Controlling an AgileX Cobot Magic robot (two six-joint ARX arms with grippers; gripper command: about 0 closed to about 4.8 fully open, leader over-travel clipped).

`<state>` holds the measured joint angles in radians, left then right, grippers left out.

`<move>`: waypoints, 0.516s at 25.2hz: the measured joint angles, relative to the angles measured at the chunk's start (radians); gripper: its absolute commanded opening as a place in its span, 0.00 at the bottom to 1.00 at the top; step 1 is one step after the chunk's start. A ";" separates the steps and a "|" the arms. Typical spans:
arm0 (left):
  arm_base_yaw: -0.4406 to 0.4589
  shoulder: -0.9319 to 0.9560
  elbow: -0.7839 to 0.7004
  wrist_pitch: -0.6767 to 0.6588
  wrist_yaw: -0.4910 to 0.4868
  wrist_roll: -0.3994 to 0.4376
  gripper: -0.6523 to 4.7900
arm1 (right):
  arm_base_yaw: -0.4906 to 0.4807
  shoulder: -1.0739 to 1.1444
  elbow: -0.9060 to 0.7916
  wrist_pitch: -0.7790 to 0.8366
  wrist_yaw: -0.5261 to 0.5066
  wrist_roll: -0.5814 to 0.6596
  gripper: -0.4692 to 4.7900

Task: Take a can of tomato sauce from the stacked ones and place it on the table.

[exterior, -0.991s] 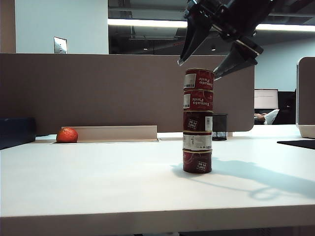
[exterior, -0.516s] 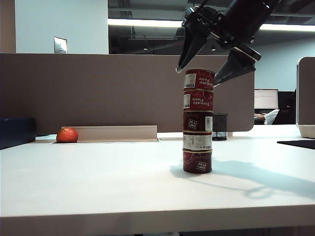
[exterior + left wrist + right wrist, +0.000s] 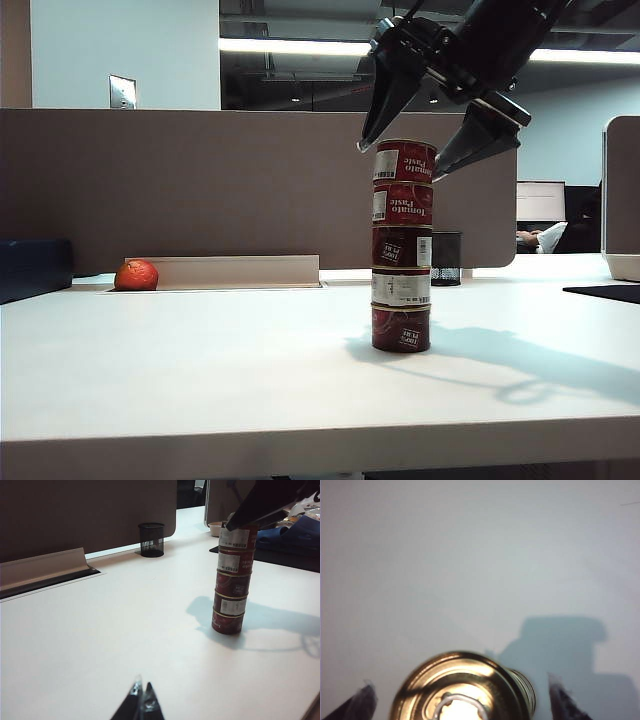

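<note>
Five short tins make up the stacked ones [image 3: 402,245] [image 3: 232,575], standing on the off-white table [image 3: 200,370]. The top can of tomato sauce [image 3: 404,161] has a dark red label with "Tomato Paste" lettering; another like it sits directly beneath. My right gripper [image 3: 400,161] is open, with one finger on each side of that top can and neither touching it. In the right wrist view its gold lid [image 3: 462,690] lies between the fingertips of the right gripper [image 3: 461,685]. My left gripper [image 3: 143,687] is shut and empty, well above bare table well away from the stack.
A black mesh pen cup [image 3: 446,258] stands behind the stack. An orange-red fruit [image 3: 136,275] lies by the cable tray [image 3: 230,270] at the back left. A grey-brown partition [image 3: 200,180] closes the back. A dark mat [image 3: 605,292] lies at the right edge.
The right gripper has come down from above the stack, so its open fingers now flank the top can. The stack and left gripper have not moved.
</note>
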<state>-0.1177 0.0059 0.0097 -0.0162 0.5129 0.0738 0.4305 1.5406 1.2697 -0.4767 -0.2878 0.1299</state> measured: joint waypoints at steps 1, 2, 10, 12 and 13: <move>0.000 0.000 0.000 0.000 0.000 0.000 0.11 | 0.000 0.002 0.000 -0.003 0.000 0.000 0.83; 0.000 0.000 0.000 0.000 0.000 0.000 0.11 | 0.000 0.004 0.000 -0.006 0.000 0.000 0.81; 0.000 0.000 0.000 0.000 0.000 0.000 0.11 | 0.000 0.004 0.001 -0.006 0.000 0.000 0.58; 0.000 0.000 0.000 0.000 0.000 0.000 0.11 | 0.000 0.004 0.001 -0.004 0.000 -0.001 0.58; 0.000 0.000 0.000 0.000 0.000 0.000 0.11 | 0.000 0.004 0.001 -0.004 0.000 0.000 0.58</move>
<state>-0.1177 0.0059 0.0097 -0.0162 0.5129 0.0738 0.4305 1.5444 1.2709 -0.4809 -0.2874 0.1295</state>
